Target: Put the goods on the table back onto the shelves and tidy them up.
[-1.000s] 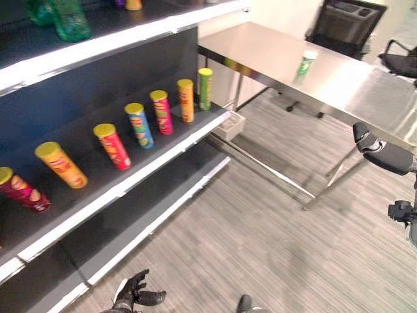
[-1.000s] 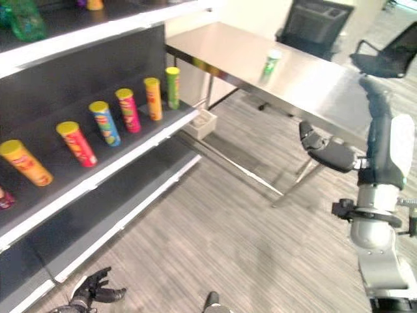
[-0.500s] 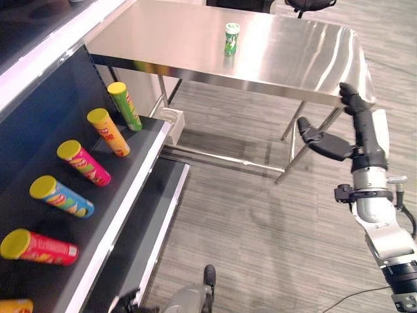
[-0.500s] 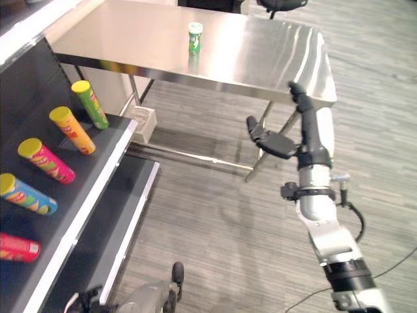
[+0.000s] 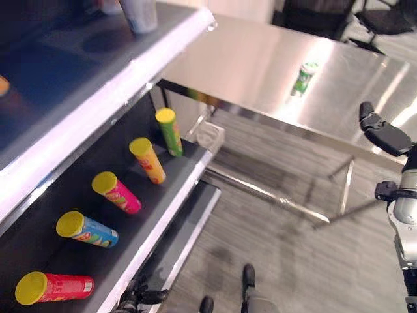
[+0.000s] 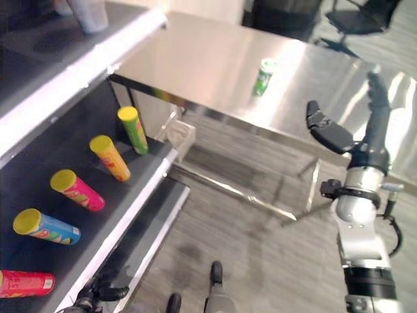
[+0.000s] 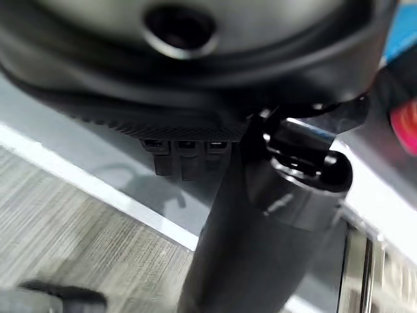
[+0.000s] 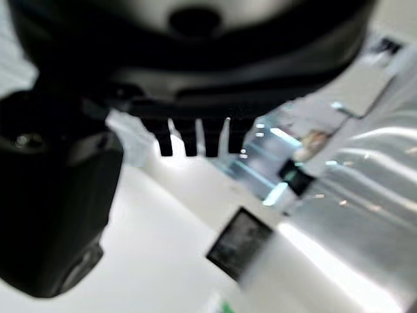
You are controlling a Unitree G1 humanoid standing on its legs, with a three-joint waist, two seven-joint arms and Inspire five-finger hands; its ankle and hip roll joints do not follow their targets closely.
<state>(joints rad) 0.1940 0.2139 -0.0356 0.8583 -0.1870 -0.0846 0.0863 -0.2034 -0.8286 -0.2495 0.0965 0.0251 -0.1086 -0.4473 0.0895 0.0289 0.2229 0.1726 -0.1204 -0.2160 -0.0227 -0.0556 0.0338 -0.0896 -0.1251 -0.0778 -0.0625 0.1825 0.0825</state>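
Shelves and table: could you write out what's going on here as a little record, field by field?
Table: steel table, one green can standing upright on it
Middle shelf: dark shelf with five yellow-lidded tubes in a row: green, orange, pink, blue, red
Right hand: right hand raised near the table's edge, fingers straight, holding nothing
Left hand: left hand low by the bottom shelf, holding nothing
Task status: can not yet picked up

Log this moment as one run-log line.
phase: approaching table | right hand: raised, open, empty | left hand: low by shelf | green can: upright on table, untouched
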